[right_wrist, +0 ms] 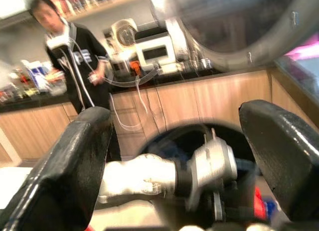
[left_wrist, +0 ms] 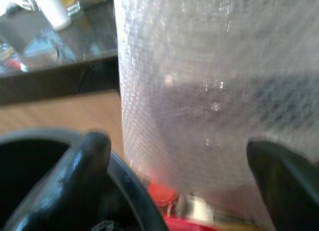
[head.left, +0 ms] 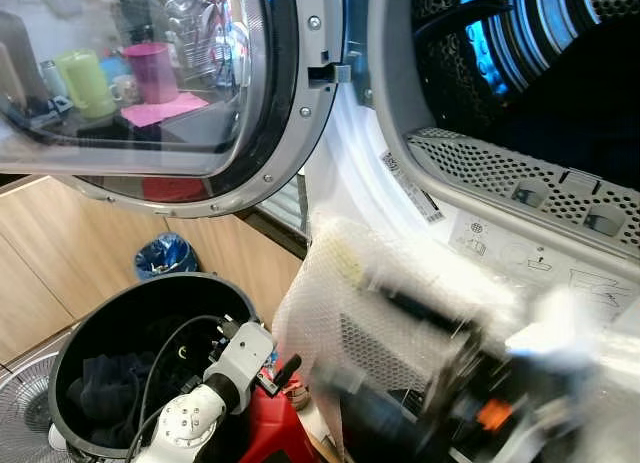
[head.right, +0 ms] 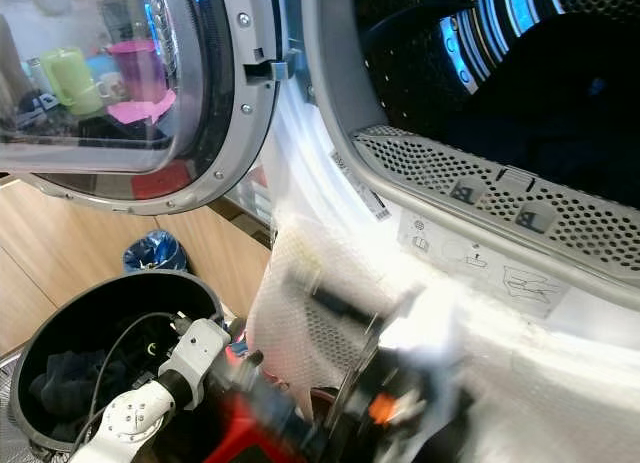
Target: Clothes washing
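The washing machine's drum (head.left: 540,73) stands open at the upper right, its round door (head.left: 160,83) swung out to the left. Below the door sits a black basket (head.left: 150,293) holding dark clothes (head.left: 105,383). My left gripper (head.left: 278,376) is open at the basket's right rim, with nothing between its fingers (left_wrist: 84,166). It faces the bubble wrap over the machine's front, and my right arm (head.left: 400,323) is blurred in front of the machine. My right gripper (right_wrist: 174,136) is open and empty, and looks back at my left arm (right_wrist: 164,173) and the basket (right_wrist: 164,141).
A person (right_wrist: 75,56) in a black top stands by the wooden cabinets. A blue bin (head.left: 165,255) sits against the cabinets beyond the basket. A fan grille (head.left: 20,413) is at the lower left, and a red object (head.left: 270,423) is beside the basket.
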Motion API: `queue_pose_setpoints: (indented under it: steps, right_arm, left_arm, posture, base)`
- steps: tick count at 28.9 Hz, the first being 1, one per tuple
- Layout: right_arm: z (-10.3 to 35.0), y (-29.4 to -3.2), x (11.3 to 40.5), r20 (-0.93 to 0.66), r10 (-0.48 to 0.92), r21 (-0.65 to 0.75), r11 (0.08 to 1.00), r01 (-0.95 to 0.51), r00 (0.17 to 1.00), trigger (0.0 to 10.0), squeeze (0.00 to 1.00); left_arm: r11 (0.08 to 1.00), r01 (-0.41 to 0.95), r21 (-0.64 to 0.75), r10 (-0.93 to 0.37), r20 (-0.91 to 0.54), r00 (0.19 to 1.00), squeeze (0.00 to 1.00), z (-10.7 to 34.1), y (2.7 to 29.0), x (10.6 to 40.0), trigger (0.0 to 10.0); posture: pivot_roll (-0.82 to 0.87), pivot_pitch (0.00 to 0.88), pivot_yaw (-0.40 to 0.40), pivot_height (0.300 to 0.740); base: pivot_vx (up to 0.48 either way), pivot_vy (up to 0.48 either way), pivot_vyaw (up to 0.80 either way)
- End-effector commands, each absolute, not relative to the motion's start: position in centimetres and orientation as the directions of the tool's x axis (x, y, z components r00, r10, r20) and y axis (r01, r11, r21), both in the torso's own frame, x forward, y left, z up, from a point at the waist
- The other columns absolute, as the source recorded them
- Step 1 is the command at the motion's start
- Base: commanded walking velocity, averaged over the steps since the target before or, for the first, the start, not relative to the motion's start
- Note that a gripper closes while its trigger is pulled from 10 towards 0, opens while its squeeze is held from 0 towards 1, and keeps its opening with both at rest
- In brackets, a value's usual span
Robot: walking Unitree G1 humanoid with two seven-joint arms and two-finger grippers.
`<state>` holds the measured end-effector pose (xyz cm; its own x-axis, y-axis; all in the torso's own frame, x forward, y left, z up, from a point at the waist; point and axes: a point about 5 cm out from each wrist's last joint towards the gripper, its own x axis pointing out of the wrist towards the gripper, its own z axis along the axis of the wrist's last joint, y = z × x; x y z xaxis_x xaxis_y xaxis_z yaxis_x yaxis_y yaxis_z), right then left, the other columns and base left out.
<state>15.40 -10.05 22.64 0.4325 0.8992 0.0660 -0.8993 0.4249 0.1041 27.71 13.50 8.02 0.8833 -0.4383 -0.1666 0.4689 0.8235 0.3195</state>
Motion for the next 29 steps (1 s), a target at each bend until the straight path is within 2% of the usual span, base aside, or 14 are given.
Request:
queue_pose_setpoints:
  steps: [1, 2, 3, 6, 7, 11, 14, 17, 20, 22, 25, 29]
  right_arm:
    - [22.0, -10.0, 15.3, 0.035, 0.893, 0.088, 0.444, -0.892, 0.448, 10.0, 0.0]
    - [20.8, -10.2, 15.5, -0.008, 0.883, 0.113, 0.467, -0.877, 0.469, 10.0, 0.0]
    - [17.3, -10.8, 16.1, -0.11, 0.846, 0.186, 0.534, -0.825, 0.522, 10.0, 0.0]
    - [13.1, -12.3, 17.1, -0.177, 0.752, 0.284, 0.657, -0.699, 0.635, 10.0, 0.0]
    - [10.7, -13.6, 17.6, -0.23, 0.661, 0.325, 0.744, -0.584, 0.714, 10.0, 0.0]
    - [7.9, -15.1, 17.9, -0.301, 0.554, 0.341, 0.823, -0.456, 0.776, 10.0, 0.0]
    - [4.1, -17.1, 18.1, -0.408, 0.373, 0.349, 0.907, -0.236, 0.833, 10.0, 0.0]
    - [2.5, -18.1, 18.1, -0.442, 0.287, 0.34, 0.93, -0.137, 0.85, 10.0, 0.0]
    - [-1.3, -19.8, 17.9, -0.55, 0.113, 0.266, 0.963, 0.045, 0.827, 10.0, 0.0]
    - [-4.5, -21.7, 17.1, -0.678, -0.088, 0.152, 0.955, 0.256, 0.73, 10.0, 0.0]
    - [-6.8, -23.1, 15.5, -0.767, -0.241, 0.054, 0.899, 0.434, 0.594, 10.0, 0.0]
    - [-8.4, -22.8, 14.4, -0.807, -0.274, -0.009, 0.892, 0.453, 0.524, 10.0, 0.0]
  left_arm:
    - [0.824, 0.47, 0.316, -0.446, -0.15, 0.882, 0.0, 8.4, 13.7, 27.6, 10.0]
    - [0.822, 0.473, 0.317, -0.449, -0.149, 0.881, 0.0, 8.4, 13.7, 27.6, 10.0]
    - [0.82, 0.482, 0.309, -0.459, -0.146, 0.876, 0.0, 8.6, 13.5, 27.6, 10.0]
    - [0.807, 0.511, 0.296, -0.49, -0.145, 0.859, 0.0, 8.7, 13.1, 27.5, 10.0]
    - [0.793, 0.53, 0.3, -0.509, -0.15, 0.847, 0.0, 8.8, 12.9, 27.4, 10.0]
    - [0.769, 0.563, 0.303, -0.542, -0.16, 0.825, 0.0, 8.8, 12.8, 27.1, 10.0]
    - [0.749, 0.589, 0.303, -0.565, -0.171, 0.807, 0.0, 8.9, 12.9, 26.9, 10.0]
    - [0.732, 0.617, 0.288, -0.59, -0.183, 0.786, 0.0, 9.1, 12.9, 26.8, 10.0]
    - [0.682, 0.684, 0.258, -0.651, -0.212, 0.729, 0.0, 9.5, 12.9, 26.4, 10.0]
    - [0.614, 0.746, 0.256, -0.702, -0.255, 0.665, 0.0, 9.7, 12.9, 26.1, 10.0]
    - [0.582, 0.783, 0.22, -0.734, -0.272, 0.623, 0.0, 10.5, 13.2, 25.9, 10.0]
    - [0.525, 0.817, 0.239, -0.755, -0.313, 0.577, 0.0, 12.9, 14.6, 26.3, 10.0]
  posture:
    - [0.07, 0.088, 0.022, 0.74]
    - [0.07, 0.088, 0.022, 0.74]
    - [0.07, 0.088, 0.019, 0.74]
    - [0.08, 0.086, 0.015, 0.74]
    - [0.09, 0.086, 0.015, 0.74]
    - [0.1, 0.083, 0.013, 0.74]
    - [0.11, 0.082, 0.013, 0.74]
    - [0.12, 0.083, 0.015, 0.74]
    - [0.12, 0.082, 0.016, 0.74]
    - [0.14, 0.075, 0.021, 0.74]
    - [0.14, 0.07, 0.021, 0.74]
    - [0.17, 0.072, 0.02, 0.74]
  base:
    - [0.0, 0.0, 0.0]
    - [0.0, 0.0, 0.0]
    - [0.0, 0.0, 0.0]
    - [0.0, 0.0, 0.0]
    - [0.0, 0.0, 0.0]
    - [0.0, 0.0, 0.0]
    - [0.0, 0.0, 0.0]
    - [0.0, 0.0, 0.0]
    - [0.0, 0.0, 0.0]
    - [0.0, 0.0, 0.0]
    - [0.0, 0.0, 0.0]
    - [0.0, 0.0, 0.0]
